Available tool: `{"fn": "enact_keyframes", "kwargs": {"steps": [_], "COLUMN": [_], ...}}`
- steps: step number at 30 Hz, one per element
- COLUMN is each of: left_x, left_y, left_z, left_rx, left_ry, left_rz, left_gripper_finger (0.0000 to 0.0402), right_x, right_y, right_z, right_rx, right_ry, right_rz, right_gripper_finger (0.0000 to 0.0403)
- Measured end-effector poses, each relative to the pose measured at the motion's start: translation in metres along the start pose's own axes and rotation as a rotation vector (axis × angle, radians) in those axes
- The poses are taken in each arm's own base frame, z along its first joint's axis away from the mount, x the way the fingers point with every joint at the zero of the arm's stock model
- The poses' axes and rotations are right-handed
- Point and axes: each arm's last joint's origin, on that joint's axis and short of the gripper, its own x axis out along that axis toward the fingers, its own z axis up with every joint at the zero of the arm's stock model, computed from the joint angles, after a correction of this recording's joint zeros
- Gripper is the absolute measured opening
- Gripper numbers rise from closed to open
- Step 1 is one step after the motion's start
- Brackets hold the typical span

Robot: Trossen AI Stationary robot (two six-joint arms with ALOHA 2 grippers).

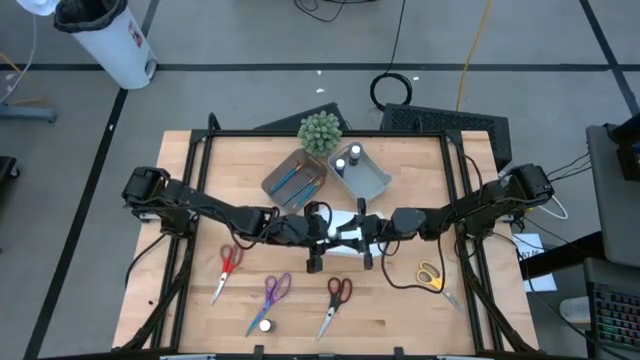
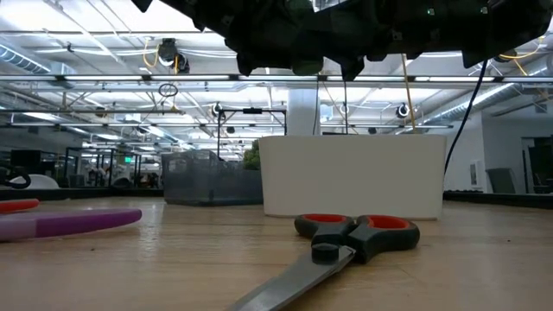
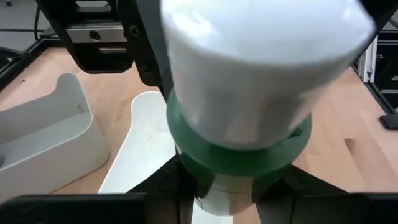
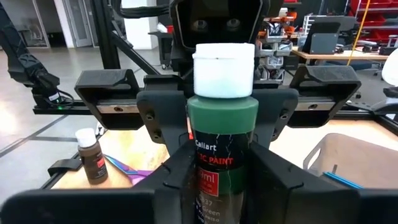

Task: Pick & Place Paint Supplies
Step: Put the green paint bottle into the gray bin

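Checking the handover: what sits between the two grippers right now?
In the right wrist view, a white-capped green paint bottle stands between the right gripper and the left gripper, the left closed on it, the right opening.

The pale wooden table top [image 1: 400, 300] shows a fine plank grain under a light satin sheen. Near its front edge lie scissors with dull grey or blue metal blades and smooth plastic handles: a red-and-black pair [image 2: 356, 237], a purple pair [image 1: 272, 292], a yellow pair [image 1: 431, 274]. The dark green paint bottle [image 4: 222, 146] looks like glossy plastic, with a printed paper-like label and a smooth matt white plastic cap [image 4: 224, 68]. Both grippers' fingers [image 4: 158, 180] are matt black plastic, faintly textured. The white rectangular tray [image 2: 352, 175] is smooth and matt, the pale blue-grey tray [image 1: 362, 172] likewise. A small brown bottle [image 4: 91, 155] standing on the table looks glossy.
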Motion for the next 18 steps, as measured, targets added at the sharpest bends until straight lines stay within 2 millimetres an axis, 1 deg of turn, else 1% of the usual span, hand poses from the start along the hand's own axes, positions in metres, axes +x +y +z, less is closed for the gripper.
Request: {"fn": "enact_keyframes", "kwargs": {"steps": [3, 6, 10, 12, 15, 18], "left_x": [0.000, -0.001, -0.001, -0.002, -0.002, -0.002], "left_y": [0.000, 0.000, -0.003, -0.002, -0.001, 0.001], "left_z": [-0.001, -0.001, -0.011, -0.013, -0.016, -0.016], "left_rx": [0.002, -0.001, 0.015, 0.018, 0.023, 0.021], "left_ry": [0.009, 0.031, 0.125, 0.146, 0.174, 0.178], "left_rz": [-0.009, -0.023, -0.086, -0.085, -0.072, -0.075], "left_gripper_finger": [0.0129, 0.0129, 0.0129, 0.0129, 0.0129, 0.0129], "right_x": [-0.003, -0.009, -0.020, -0.026, -0.030, -0.023], "right_y": [0.000, 0.000, -0.001, -0.002, -0.001, 0.001], "right_z": [0.005, 0.014, 0.032, 0.041, 0.061, 0.090], "right_rx": [0.004, 0.011, 0.019, 0.030, 0.063, 0.072], "right_ry": [0.002, 0.000, -0.046, -0.075, -0.051, 0.079], "right_rz": [-0.001, -0.002, -0.004, -0.004, 0.000, -0.009], "right_gripper_finger": [0.0124, 0.0159, 0.0206, 0.0224, 0.0242, 0.0249]}}
